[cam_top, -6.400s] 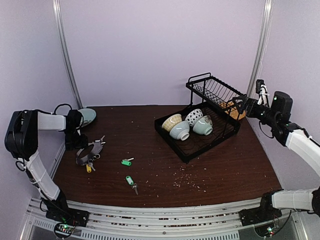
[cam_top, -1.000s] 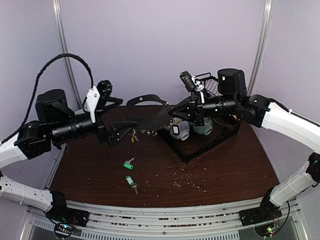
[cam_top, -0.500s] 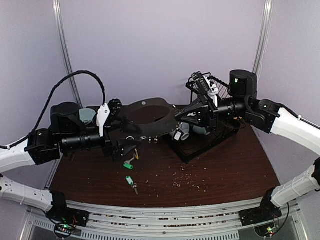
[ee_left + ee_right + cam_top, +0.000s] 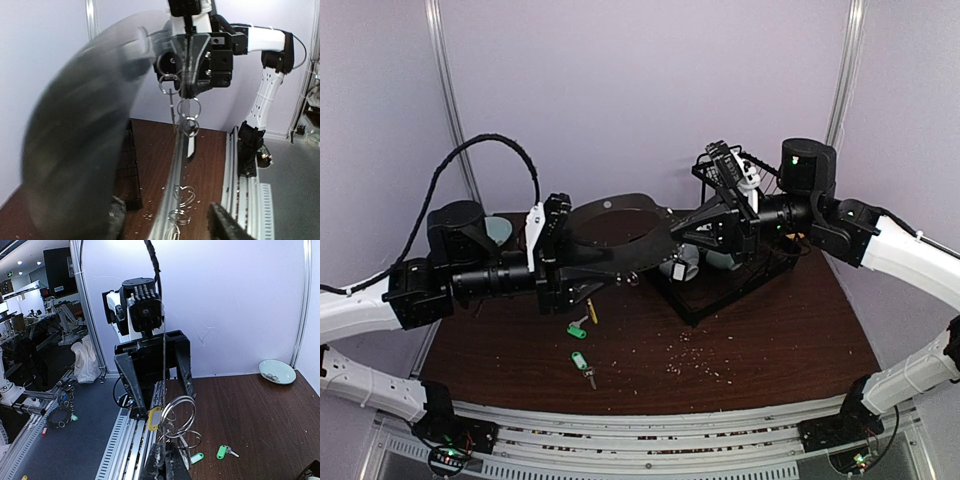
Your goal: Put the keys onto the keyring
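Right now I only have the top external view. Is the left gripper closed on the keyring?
Observer: No. In the right wrist view, the left gripper has its jaws apart, and the flat plate of the keyring passes between them.
Operator: And the other end?
Observer: The left wrist view shows the right gripper pinched shut on that plate.
Operator: Is anything hanging on it?
Observer: Yes, small metal rings dangle from the plate just below the right gripper.
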`<state>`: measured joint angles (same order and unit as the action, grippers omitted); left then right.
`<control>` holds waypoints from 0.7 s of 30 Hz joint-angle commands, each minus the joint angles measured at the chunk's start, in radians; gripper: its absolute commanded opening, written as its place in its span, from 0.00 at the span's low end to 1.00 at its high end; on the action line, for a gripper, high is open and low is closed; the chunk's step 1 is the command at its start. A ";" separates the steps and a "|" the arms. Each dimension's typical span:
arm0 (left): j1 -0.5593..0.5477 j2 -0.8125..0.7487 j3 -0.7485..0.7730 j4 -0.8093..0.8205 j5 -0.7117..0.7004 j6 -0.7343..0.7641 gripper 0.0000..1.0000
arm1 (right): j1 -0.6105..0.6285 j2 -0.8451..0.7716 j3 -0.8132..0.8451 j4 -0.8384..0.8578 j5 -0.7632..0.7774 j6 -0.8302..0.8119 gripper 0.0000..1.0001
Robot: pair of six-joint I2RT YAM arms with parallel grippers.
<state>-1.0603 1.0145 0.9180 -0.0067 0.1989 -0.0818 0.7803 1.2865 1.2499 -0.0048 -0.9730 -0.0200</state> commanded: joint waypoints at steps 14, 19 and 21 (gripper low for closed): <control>0.002 0.009 0.019 0.050 0.061 0.003 0.30 | -0.001 0.011 0.006 -0.021 0.006 -0.059 0.00; 0.002 -0.016 0.004 0.043 0.073 0.016 0.00 | -0.002 0.001 0.000 -0.020 0.007 -0.068 0.00; 0.002 -0.023 -0.002 0.042 0.072 0.014 0.00 | -0.001 0.000 -0.001 -0.019 0.007 -0.061 0.00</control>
<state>-1.0584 1.0214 0.9195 -0.0113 0.2695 -0.0891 0.7803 1.2987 1.2499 -0.0349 -0.9905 -0.0990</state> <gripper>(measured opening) 0.007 0.023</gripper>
